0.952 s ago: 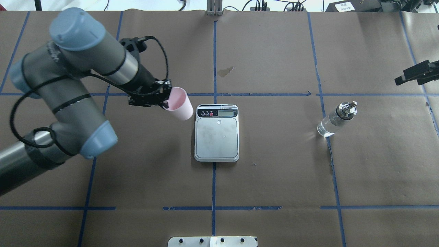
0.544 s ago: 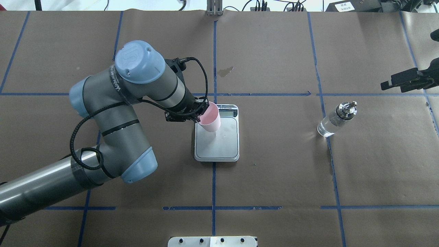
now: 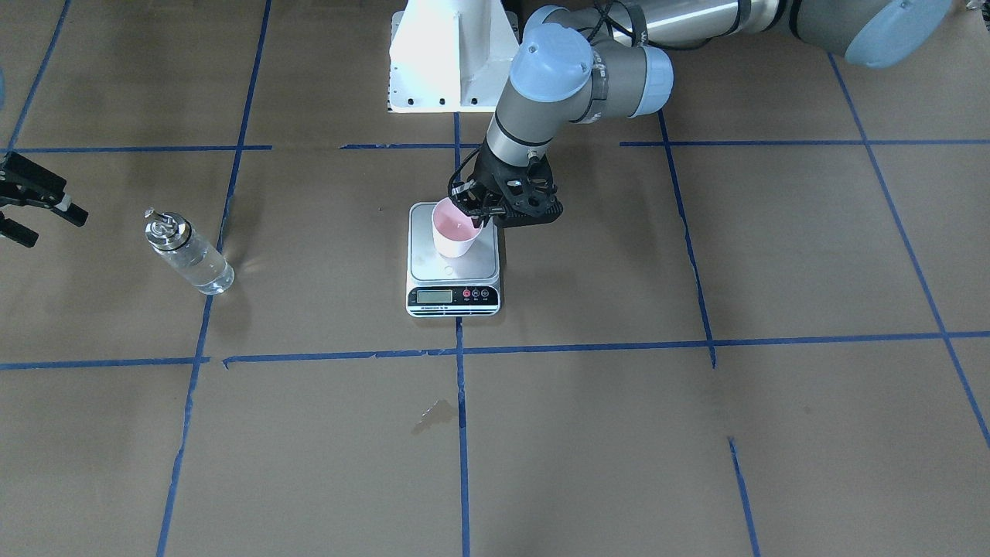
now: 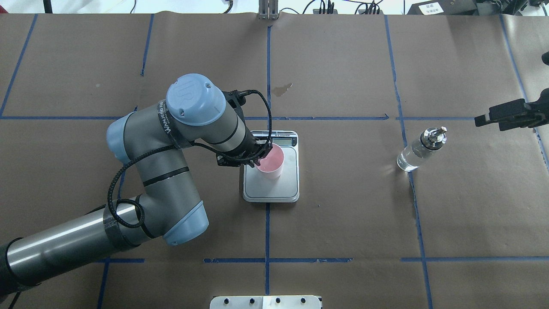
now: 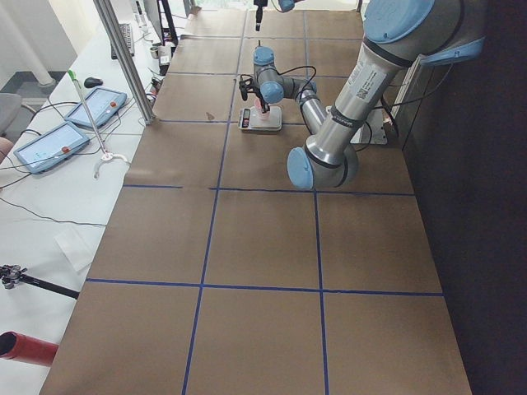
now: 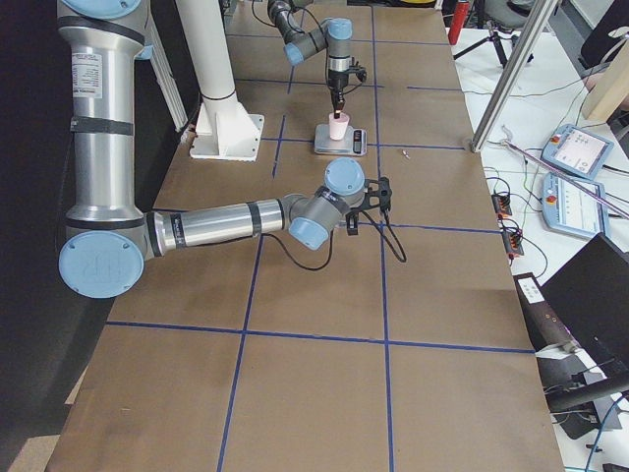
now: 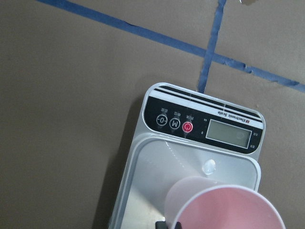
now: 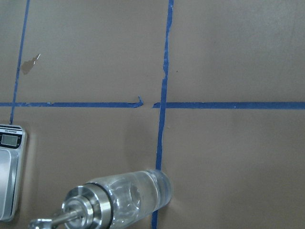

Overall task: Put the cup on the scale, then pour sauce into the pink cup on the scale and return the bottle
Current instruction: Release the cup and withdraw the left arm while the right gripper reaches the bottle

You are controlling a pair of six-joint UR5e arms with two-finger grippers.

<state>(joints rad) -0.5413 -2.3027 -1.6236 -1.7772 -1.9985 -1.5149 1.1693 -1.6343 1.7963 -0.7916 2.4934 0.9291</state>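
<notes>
- At the table's near edge, on the robot's side, a white mounting plate (image 4: 266, 301) sits across the centre tape line.
- Farther out, the left arm (image 4: 171, 141) reaches in from the robot's left. Its elbow and wrist cover the brown paper beside the scale (image 4: 279, 186).
- The left gripper (image 4: 257, 160) is clamped on the rim of the pink cup (image 4: 272, 162), on the side toward the robot's left.
- The cup is upright over the middle of the scale's silver platform. I cannot tell whether its base rests on the metal.
- In the overhead view the wrist and claw hide the scale's buttons. The display strip lies on the scale's far side.
- Well apart to the robot's right, the glass bottle (image 4: 418, 152) stands upright on a blue tape line (image 4: 415, 201), with clear sauce (image 8: 138, 193) inside.
- Just beyond it and further right, the right gripper (image 3: 52, 228) hangs with its fingers spread wide, empty and clear of the bottle.
- Beyond the scale, a dark stain (image 4: 282, 89) marks the paper beside the centre line.
</notes>
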